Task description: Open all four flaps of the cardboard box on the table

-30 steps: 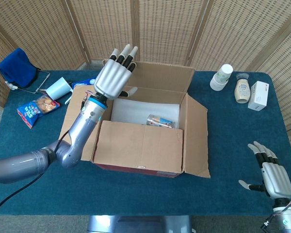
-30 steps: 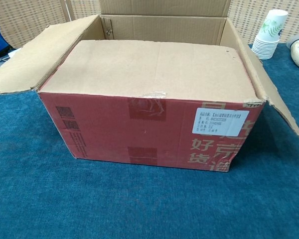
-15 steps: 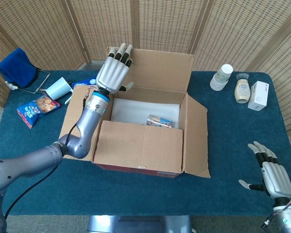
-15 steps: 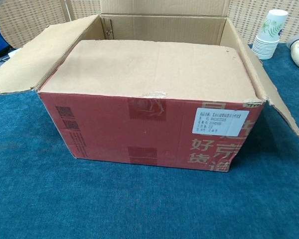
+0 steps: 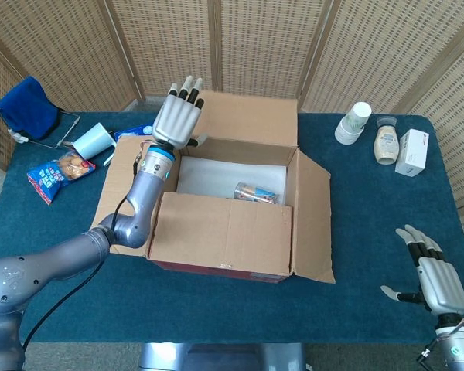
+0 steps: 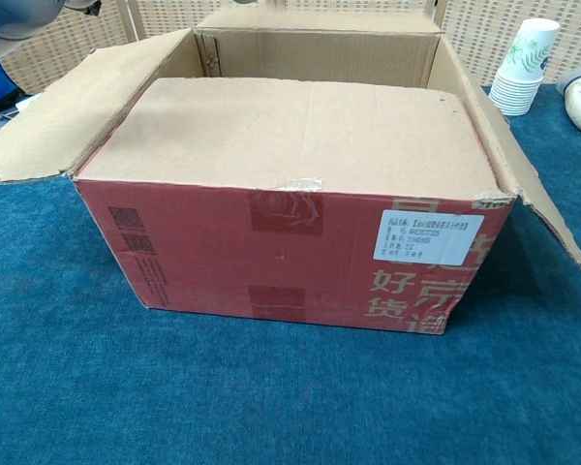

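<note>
The cardboard box (image 5: 220, 259) sits mid-table, its red front (image 6: 290, 252) facing the chest view. Its near flap (image 6: 300, 131) lies folded flat over the opening. The left flap (image 5: 116, 193) and right flap (image 5: 313, 209) hang outward. The far flap (image 5: 247, 116) leans back. My left hand (image 5: 176, 116) is raised with fingers straight and apart, its palm against the far flap's left end, holding nothing. My right hand (image 5: 437, 280) hovers open near the table's front right corner, far from the box. Inside the box lie white foam (image 5: 216, 174) and a cylindrical container (image 5: 255, 192).
Stacked paper cups (image 5: 353, 122), a bottle (image 5: 385, 143) and a small white carton (image 5: 412, 152) stand at the back right. A tipped cup (image 5: 93, 141), a snack packet (image 5: 60, 174) and a blue cloth (image 5: 27, 107) lie at the back left.
My left hand has moved back and slightly left, and the far flap has tilted further away from upright. The right hand has not moved.
</note>
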Robot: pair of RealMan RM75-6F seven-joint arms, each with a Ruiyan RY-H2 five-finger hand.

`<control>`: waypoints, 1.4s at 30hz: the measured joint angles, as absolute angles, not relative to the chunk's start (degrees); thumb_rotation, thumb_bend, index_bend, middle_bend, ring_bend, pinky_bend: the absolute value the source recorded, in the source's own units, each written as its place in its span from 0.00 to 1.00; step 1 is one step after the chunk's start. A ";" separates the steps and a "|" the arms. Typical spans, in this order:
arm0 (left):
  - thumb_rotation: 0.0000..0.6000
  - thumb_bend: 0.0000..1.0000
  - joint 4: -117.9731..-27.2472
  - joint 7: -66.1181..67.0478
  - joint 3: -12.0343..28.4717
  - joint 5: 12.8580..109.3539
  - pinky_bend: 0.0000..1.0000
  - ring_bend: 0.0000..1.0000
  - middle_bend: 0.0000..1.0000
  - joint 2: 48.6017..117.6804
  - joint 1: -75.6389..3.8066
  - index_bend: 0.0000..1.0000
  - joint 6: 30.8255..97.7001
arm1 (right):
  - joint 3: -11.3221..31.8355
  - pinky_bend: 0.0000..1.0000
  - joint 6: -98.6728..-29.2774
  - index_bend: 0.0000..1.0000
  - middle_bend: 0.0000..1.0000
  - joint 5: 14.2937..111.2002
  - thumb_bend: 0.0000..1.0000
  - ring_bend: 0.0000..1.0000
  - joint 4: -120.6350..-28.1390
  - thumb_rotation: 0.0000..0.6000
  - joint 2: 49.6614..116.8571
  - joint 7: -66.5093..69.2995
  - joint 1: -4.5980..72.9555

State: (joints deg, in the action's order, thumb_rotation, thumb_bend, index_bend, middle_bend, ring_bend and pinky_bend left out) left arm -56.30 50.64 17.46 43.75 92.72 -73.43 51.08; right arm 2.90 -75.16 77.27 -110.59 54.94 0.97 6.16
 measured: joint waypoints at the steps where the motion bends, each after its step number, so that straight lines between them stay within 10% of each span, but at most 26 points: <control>1: 0.41 0.11 -57.21 50.31 17.47 44.11 0.22 0.03 0.00 92.21 -73.21 0.26 51.40 | 2.86 0.01 -75.12 0.00 0.00 77.33 0.00 0.00 -110.61 1.00 54.95 0.93 6.19; 22: 0.59 0.11 -92.04 33.52 15.07 52.12 0.21 0.03 0.00 65.66 -56.28 0.25 58.96 | 1.95 0.01 -76.87 0.00 0.00 79.46 0.00 0.00 -111.93 1.00 55.28 -1.32 5.46; 42: 0.59 0.11 -99.13 24.70 15.63 45.34 0.31 0.13 0.08 63.73 -61.28 0.24 42.73 | 1.88 0.01 -76.32 0.00 0.00 79.04 0.00 0.00 -112.05 1.00 55.84 -2.44 5.82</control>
State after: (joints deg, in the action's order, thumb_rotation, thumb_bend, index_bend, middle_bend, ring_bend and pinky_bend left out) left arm -99.13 24.70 15.63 45.34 63.73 -61.28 42.73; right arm 1.88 -76.32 79.04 -112.05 55.84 -2.44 5.82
